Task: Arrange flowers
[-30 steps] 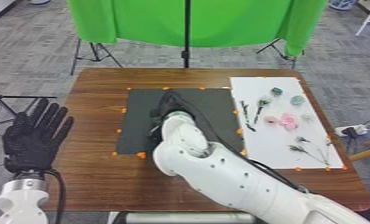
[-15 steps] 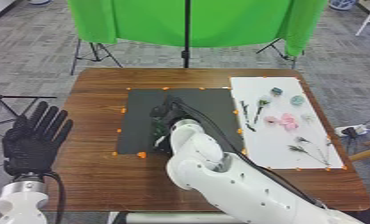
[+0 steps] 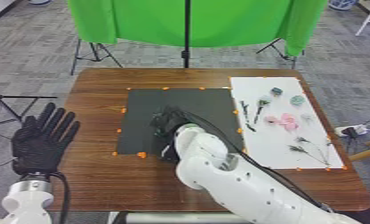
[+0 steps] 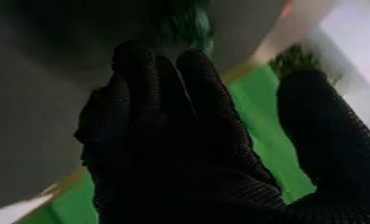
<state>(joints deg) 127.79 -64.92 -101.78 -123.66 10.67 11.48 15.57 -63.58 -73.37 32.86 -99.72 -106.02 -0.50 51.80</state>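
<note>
One small change: your right hand (image 4: 173,150) has spread its fingers wider, which probably means it is easing off the greenery or readjusting it. Its fingers are nearly straight, the thumb well apart; you cannot tell whether the tips touch anything. The green sprig (image 4: 190,25) is by those fingertips, over the dark mat (image 3: 144,100). Its long axis seems to run roughly far edge to near; which way the tip points is hidden.
</note>
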